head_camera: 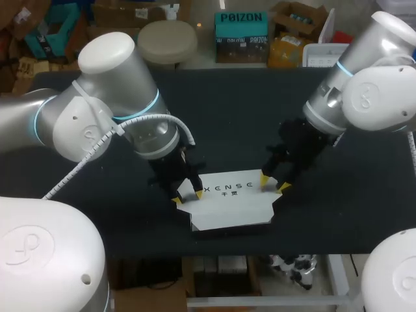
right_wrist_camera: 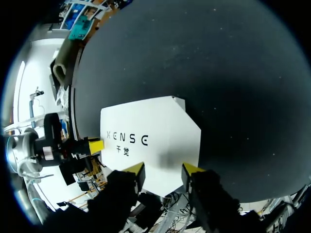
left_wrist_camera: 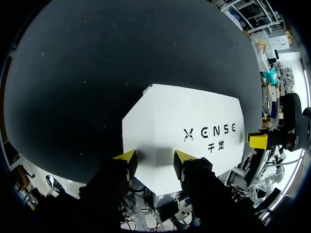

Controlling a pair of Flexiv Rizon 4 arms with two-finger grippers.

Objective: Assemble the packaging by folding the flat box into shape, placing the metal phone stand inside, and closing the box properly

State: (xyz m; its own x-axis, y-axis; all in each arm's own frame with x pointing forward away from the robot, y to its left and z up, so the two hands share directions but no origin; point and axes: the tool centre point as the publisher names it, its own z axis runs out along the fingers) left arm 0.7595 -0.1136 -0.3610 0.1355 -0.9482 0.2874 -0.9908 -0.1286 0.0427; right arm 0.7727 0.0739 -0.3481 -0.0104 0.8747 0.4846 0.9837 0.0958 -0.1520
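A flat white box with dark lettering lies on the black table near its front edge. My left gripper stands open over the box's left end, both yellow tips down at that edge. In the left wrist view the box stretches ahead of the left gripper, with bare white card between the fingers. At the box's right end my right gripper is open too. The right wrist view shows the box ahead of the right gripper. No metal phone stand is in view.
The table's front edge runs just below the box. Bare black tabletop stretches behind the box and out to both sides. Each wrist view catches the other arm's yellow fingertip at the box's far end.
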